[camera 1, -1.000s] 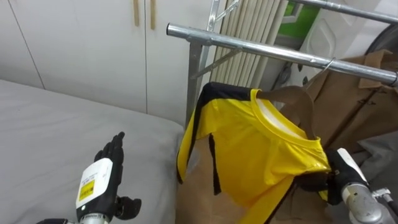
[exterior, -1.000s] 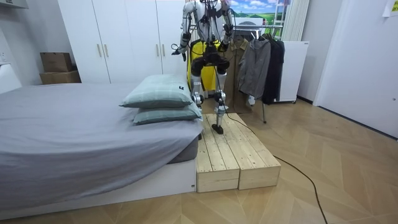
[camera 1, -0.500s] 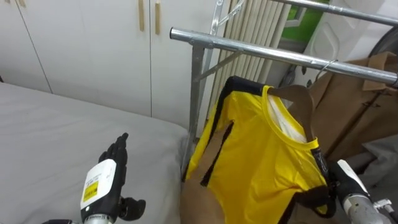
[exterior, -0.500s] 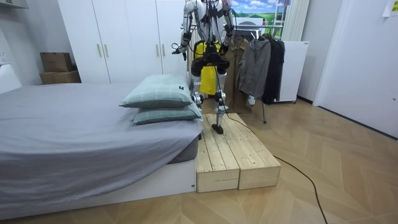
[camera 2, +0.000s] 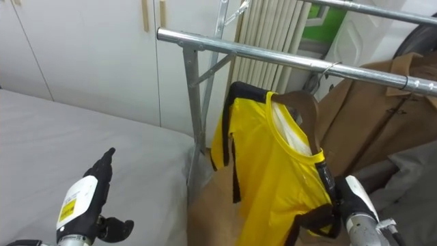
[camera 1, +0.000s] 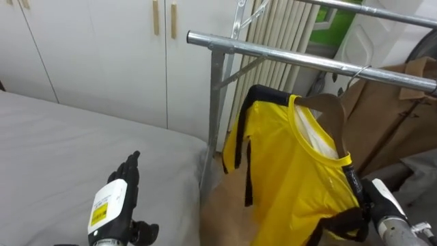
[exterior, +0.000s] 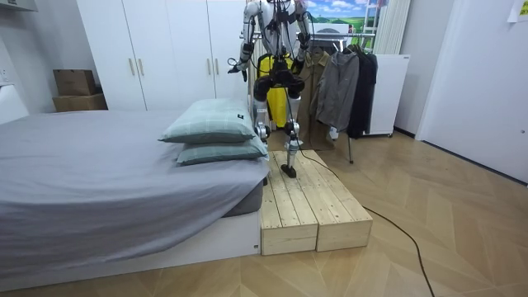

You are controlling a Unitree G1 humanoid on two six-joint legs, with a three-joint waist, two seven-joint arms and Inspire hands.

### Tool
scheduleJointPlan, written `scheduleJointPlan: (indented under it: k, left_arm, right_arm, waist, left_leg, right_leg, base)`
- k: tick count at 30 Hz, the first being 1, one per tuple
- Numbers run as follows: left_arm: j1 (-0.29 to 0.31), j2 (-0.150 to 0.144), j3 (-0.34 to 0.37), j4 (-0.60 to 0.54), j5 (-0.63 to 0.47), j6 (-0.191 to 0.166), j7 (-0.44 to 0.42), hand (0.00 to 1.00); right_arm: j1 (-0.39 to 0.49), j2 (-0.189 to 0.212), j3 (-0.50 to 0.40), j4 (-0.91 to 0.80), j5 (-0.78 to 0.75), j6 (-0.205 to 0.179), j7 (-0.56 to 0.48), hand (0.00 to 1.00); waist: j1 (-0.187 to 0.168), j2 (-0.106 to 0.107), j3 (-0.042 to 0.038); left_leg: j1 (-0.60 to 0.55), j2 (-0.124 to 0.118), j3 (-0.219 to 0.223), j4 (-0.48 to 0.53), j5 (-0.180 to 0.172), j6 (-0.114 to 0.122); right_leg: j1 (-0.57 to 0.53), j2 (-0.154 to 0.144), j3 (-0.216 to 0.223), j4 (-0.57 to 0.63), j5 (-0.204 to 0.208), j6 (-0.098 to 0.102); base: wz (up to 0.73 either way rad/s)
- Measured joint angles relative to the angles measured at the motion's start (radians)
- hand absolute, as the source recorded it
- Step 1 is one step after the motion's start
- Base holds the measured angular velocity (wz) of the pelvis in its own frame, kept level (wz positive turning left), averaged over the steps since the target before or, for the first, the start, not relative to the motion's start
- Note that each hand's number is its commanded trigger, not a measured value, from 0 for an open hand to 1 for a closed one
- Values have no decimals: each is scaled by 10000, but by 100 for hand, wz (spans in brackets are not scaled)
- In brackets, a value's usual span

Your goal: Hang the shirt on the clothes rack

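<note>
My left hand (camera 1: 113,201) hovers low on the left over the grey bed (camera 1: 54,150), fingers straight and holding nothing. There is open bed all round it, up to the wardrobe doors (camera 1: 102,55). The rail's post (camera 1: 216,96) stands at the bed's edge. Right of it the yellow shirt (camera 1: 293,178) hangs on a hanger (camera 1: 331,109), hook at the rail (camera 1: 287,56), with a brown coat (camera 1: 403,109) close behind. My right hand (camera 1: 382,208) sits against the shirt's lower right edge; whether it grips, I cannot tell.

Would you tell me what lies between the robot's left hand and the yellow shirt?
In the left eye view, grey bed sheet stretches from the left hand to the rack's upright metal post, which stands just beside the yellow shirt.
</note>
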Motion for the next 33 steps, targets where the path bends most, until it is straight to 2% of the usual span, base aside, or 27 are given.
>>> scheduleJointPlan:
  k: [17, 33]
  left_arm:
    - [-1, -97, 17, -1, 0, 0, -37, 0]
    - [-1, -157, 11, 86, -8, 5, -49, 0]
  right_arm:
    - [5, 52, -10, -6, 3, -11, -93, 0]
    - [6, 62, -14, -14, 6, -29, -691, 0]
  waist:
    - [-25, 1, 0]
    - [-249, 7, -1]
  left_leg:
    - [-17, -9, -21, 5, 0, 0]
    - [-38, -12, -23, 7, 0, 0]
  right_leg:
    - [2, -39, -27, 1, -1, 2]
    - [-5, -20, -28, -6, -2, 3]
  base:
    - [0]
    - [0]
